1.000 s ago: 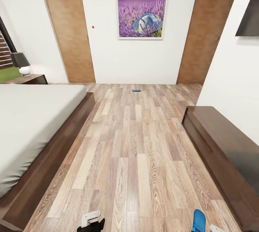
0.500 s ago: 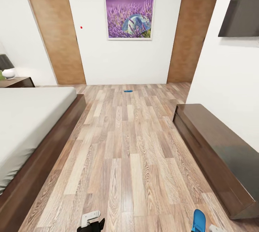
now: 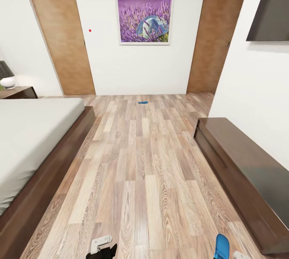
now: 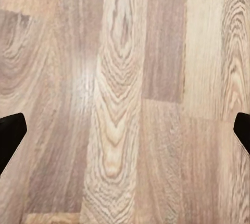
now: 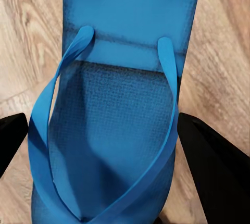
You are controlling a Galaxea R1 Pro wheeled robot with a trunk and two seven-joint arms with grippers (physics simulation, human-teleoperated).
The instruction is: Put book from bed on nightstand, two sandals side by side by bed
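**Desk:** Which relation matters in this bedroom frame?

**Photographer:** The bed [image 3: 36, 130] lies to the robot's left, its dark frame running along the plank floor [image 3: 144, 170]. The right claw [image 5: 104, 130] carries one blue sandal [image 5: 117, 104], seen in the head view low at the robot's right side [image 3: 221, 246]. So the carried sandal sits on the side away from the bed, and setting it beside the frame would, I judge, mean crossing or turning leftward.

**Desk:** And the other sandal?

**Photographer:** A small blue shape [image 3: 142, 102] lies on the floor far ahead, near the back wall below the lavender picture [image 3: 144, 20], well apart from both claws. It is too small to tell its long axis. The book cannot be made out on the mattress. The nightstand [image 3: 18, 92] stands beyond the bed's far end, with a lamp [image 3: 6, 76] on it.

**Desk:** State of the claws?

**Photographer:** The right claw is clenched around the sandal: its dark fingers [image 5: 213, 166] flank the sole on both sides, straps facing the camera, the sandal's length running along the fingers. The left claw [image 4: 125, 135] is released, fingertips [image 4: 10, 135] spread wide over bare planks, holding and touching nothing.

**Desk:** Nearer arm to the bed?

**Photographer:** The left, empty one [image 3: 102, 247].
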